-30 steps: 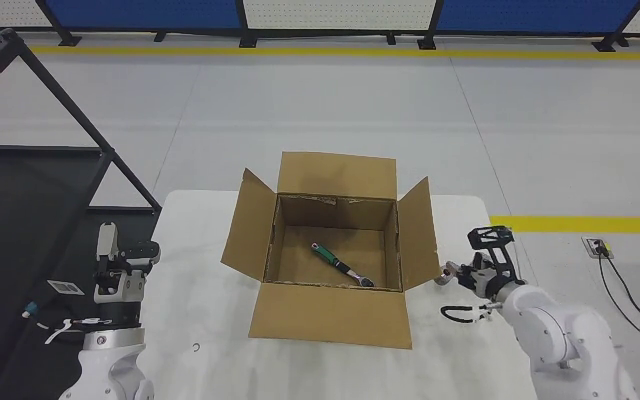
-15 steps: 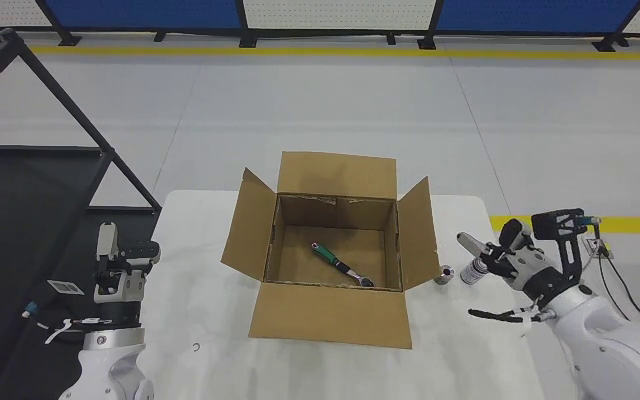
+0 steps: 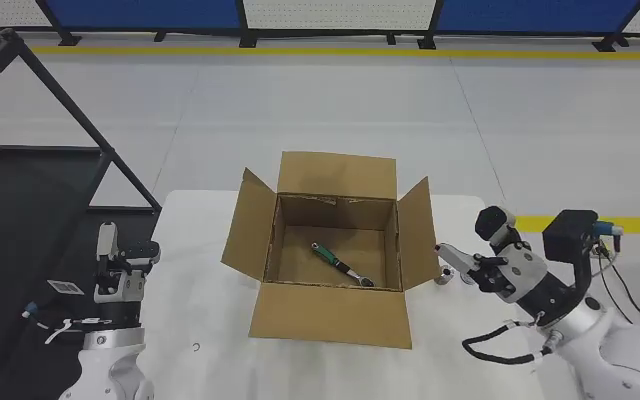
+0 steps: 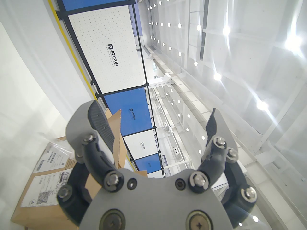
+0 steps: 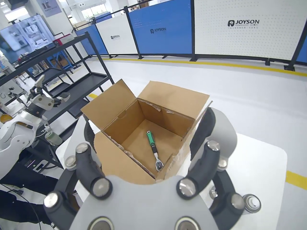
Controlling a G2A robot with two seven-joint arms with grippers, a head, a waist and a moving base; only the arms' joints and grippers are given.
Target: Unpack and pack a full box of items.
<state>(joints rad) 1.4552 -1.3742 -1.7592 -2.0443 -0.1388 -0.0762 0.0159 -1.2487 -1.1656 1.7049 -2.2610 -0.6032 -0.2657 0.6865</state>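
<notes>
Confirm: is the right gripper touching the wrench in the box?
Apart. Top view shows the right gripper outside the box, the wrench lying on its floor.

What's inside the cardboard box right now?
One green-handled ratchet wrench lies on the floor of the cardboard box. The rest of the visible floor is bare; the strip just behind the near wall is hidden.

I see the white table [image 3: 200, 300] carrying 1 open cardboard box [image 3: 330, 315] near its middle, with 1 small metal socket [image 5: 251, 203] just beside the box's right flap.
</notes>
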